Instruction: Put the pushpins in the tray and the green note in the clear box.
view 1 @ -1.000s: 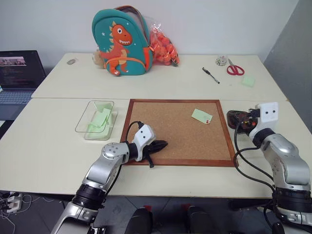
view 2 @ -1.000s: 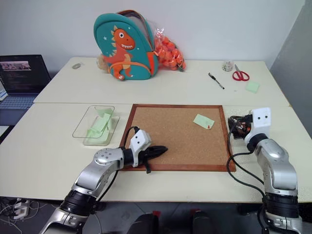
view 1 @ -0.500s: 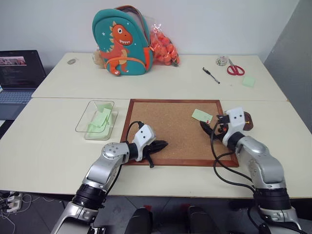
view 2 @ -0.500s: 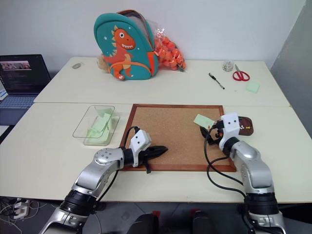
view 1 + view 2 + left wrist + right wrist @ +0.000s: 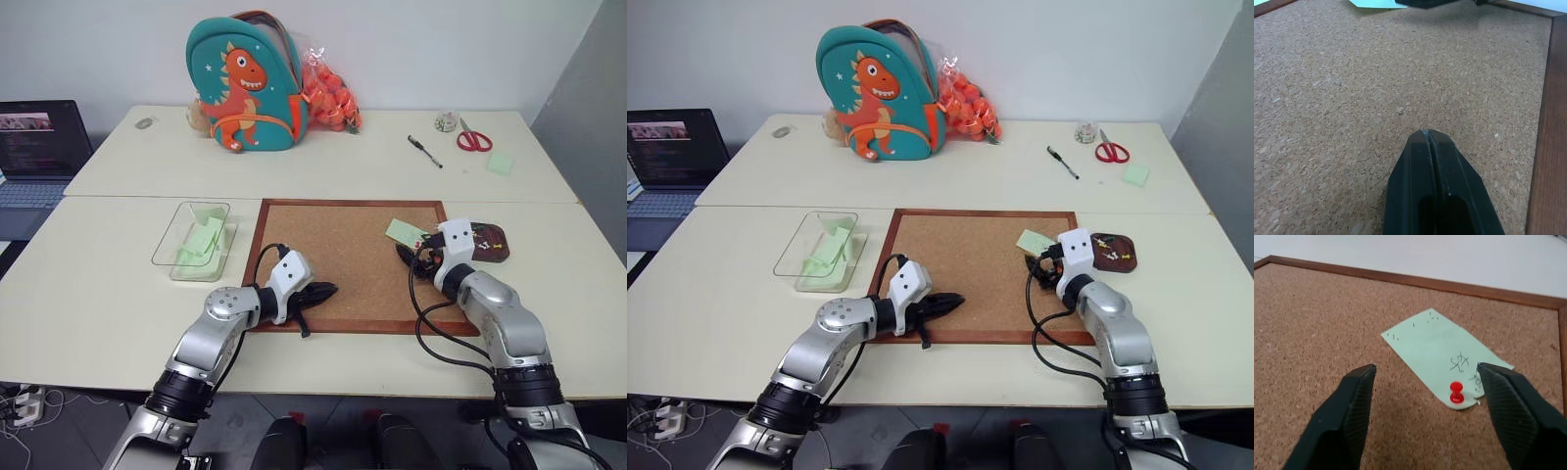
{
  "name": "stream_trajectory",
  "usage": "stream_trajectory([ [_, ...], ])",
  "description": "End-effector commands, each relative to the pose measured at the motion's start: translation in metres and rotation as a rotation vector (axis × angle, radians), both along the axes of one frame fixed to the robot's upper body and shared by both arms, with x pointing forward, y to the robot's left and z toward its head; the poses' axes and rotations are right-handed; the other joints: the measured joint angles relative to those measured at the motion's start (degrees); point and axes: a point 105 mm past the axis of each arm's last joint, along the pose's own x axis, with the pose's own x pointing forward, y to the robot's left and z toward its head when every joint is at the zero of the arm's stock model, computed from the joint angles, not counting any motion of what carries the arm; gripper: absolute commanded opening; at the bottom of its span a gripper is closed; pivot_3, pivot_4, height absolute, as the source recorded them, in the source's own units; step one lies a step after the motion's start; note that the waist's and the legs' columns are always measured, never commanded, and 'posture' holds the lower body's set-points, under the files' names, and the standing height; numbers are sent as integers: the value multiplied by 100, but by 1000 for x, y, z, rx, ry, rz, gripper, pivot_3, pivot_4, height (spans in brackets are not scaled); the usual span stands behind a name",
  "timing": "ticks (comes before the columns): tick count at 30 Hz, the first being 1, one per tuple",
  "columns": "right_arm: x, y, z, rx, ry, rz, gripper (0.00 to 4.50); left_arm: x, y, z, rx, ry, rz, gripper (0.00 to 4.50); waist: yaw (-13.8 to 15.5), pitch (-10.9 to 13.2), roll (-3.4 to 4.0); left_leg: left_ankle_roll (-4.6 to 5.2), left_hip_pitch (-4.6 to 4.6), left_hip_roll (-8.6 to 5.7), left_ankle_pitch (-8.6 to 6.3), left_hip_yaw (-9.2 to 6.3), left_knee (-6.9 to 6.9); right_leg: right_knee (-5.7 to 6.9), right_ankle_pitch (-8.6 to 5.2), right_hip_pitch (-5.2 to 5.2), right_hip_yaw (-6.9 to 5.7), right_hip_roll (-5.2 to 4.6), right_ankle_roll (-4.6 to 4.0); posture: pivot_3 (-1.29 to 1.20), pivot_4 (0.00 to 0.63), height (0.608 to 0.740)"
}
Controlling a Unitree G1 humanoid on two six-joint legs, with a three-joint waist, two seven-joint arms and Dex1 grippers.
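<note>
One red pushpin (image 5: 1456,392) pins the green note (image 5: 1442,350) to the cork board (image 5: 333,255) — right gripper (image 5: 1425,396) spread wide around it; left gripper (image 5: 1428,139) closed, empty.

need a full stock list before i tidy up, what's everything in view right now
cork board: 1, brown, wood frame, table centre
green note: 1, pale green, on the board's far right corner
pushpin: 1, red, stuck in the note
tray: 1, dark brown, right of board, pins inside
clear box: 1, transparent, left of board, green slips inside
backpack: 1, teal, far side
scissors: 1, red
pen: 1, black
laptop: 1, far left
left gripper: shut, over board
right gripper: open, around the pin
</note>
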Motion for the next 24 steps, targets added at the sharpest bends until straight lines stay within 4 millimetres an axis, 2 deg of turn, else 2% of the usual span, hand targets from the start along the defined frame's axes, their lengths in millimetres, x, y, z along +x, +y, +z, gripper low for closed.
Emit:
stream_trajectory([
  [1, 6, -8, 14, -3, -60, -23, 2537, -10, 7, -33, 60, 126, 27, 0, -1, 0, 0, 0, 0, 0, 0, 0, 0, 0, 0, 0, 1, 0, 0, 0, 150, 740],
  [13, 9, -13, 10, -8, -50, -41, 144, -11, 7, -34, 59, 127, 27, 0, -2, 0, 0, 0, 0, 0, 0, 1, 0, 1, 0, 0, 2, 0, 0, 0, 150, 740],
  [24, 8, -13, 21, 63, -82, -40, 54, -12, 6, -34, 61, 129, 24, 0, -1, 0, 0, 0, -1, 0, 0, 2, 0, 1, 0, -1, 2, 0, 0, 0, 150, 740],
])
